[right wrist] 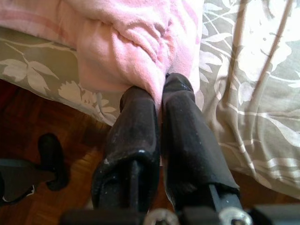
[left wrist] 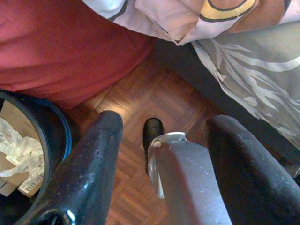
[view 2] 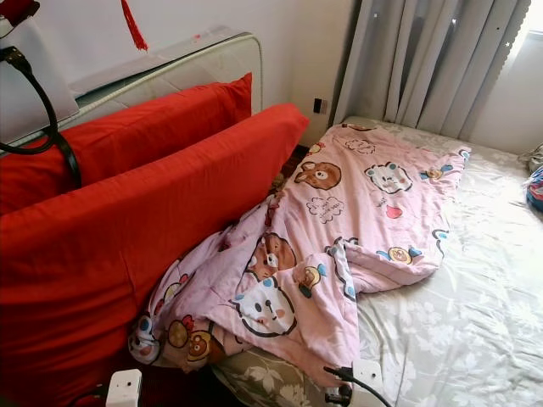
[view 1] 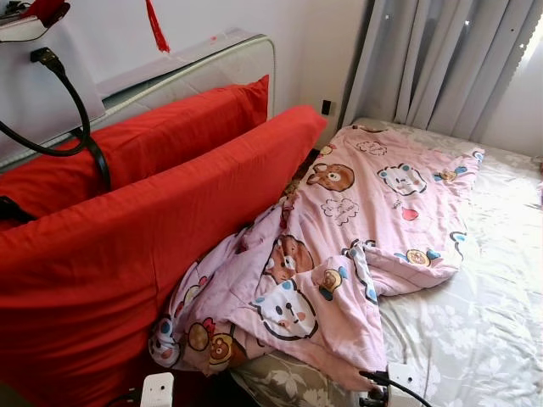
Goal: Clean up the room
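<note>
- Right gripper (right wrist: 159, 93) clenched on the near corner of the pink cartoon blanket (view 1: 356, 220), fabric pinched between both black fingers at the bed's edge.
- Left gripper (left wrist: 161, 140) released, fingers spread wide above the wooden floor (left wrist: 154, 101).
- Blanket crumpled across the floral bedsheet (view 1: 475, 322), beside two red cushions (view 1: 127, 229).

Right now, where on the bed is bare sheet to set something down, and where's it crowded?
Free: floral sheet between the pink blanket and the curtain side. Crowded: the headboard side, where the rumpled blanket lies bunched against the red cushions. At the near edge the right gripper is shut on the blanket's hem. The left gripper hangs open over the wood floor beside a bin.
</note>
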### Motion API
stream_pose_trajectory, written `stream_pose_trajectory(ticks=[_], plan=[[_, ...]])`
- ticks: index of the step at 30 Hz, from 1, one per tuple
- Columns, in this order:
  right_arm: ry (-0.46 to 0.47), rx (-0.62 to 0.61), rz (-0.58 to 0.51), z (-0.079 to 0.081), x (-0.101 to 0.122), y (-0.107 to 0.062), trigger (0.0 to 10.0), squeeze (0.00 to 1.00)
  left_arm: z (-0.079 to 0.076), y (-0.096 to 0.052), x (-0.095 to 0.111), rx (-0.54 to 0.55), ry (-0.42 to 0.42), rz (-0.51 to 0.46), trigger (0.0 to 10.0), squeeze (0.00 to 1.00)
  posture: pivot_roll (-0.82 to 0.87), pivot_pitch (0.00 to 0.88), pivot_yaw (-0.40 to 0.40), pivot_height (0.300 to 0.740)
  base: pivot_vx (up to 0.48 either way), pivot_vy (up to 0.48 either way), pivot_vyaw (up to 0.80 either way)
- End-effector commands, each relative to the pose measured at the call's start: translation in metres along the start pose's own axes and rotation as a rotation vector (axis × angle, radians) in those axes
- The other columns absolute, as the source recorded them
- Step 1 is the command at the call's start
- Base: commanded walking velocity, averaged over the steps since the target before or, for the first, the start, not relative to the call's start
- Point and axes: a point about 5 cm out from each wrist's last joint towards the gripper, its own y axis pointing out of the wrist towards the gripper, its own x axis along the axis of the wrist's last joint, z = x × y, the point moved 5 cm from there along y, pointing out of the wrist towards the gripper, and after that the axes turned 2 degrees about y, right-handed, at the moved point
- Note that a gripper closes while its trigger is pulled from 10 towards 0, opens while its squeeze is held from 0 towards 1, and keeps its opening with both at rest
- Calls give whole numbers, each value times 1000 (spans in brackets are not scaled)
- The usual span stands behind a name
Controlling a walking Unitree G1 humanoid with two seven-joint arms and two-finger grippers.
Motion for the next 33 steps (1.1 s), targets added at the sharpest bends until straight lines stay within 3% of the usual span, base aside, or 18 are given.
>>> stream_pose_trajectory(ticks=[1,20,33], plan=[[-10,-9,-9,0,-1,0,10000,0,-2,0,-2,-9,10,14,10000,0,9,0,-53,740,0,0,0],[2,-36,-18,0,-2,-1,10000,0,1,0,0,-14,28,8,10000,0,11,0,-46,740,0,0,0],[2,-36,-14,0,-3,-1,10000,0,0,0,1,-18,22,6,10000,0,7,0,-49,740,-273,0,0]])
